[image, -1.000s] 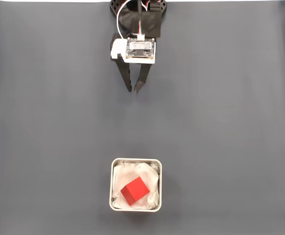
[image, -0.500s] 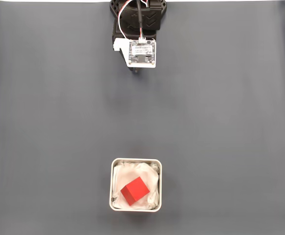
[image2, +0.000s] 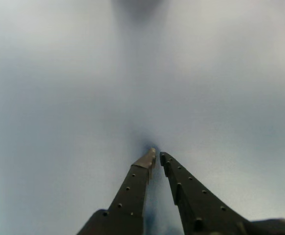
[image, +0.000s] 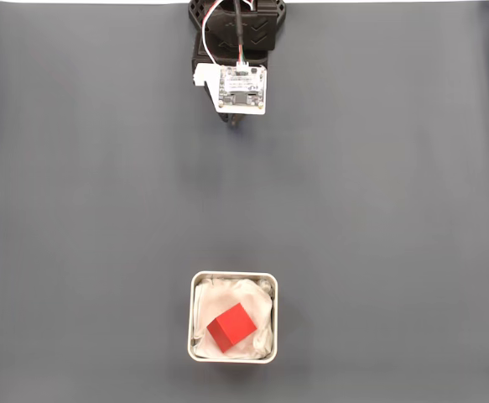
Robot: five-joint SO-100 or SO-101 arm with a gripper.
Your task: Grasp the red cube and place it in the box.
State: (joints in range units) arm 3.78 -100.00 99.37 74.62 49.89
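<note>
Item: red cube [image: 231, 326], resting inside the white box [image: 233, 277] on its wrinkly lining. Gripper [image2: 157, 156]: jaws nearly together, empty, well apart from the box. Placement looks complete; you need only park the arm.

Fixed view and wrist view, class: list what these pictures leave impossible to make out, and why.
- Gripper fingers, fixed view: hidden under the arm's white camera board.
- Red cube underside, fixed view: hidden in the box lining.
- Surface, wrist view: blurred pale grey beyond the gripper.
- Arm base, fixed view: cut off by the top edge.
</note>
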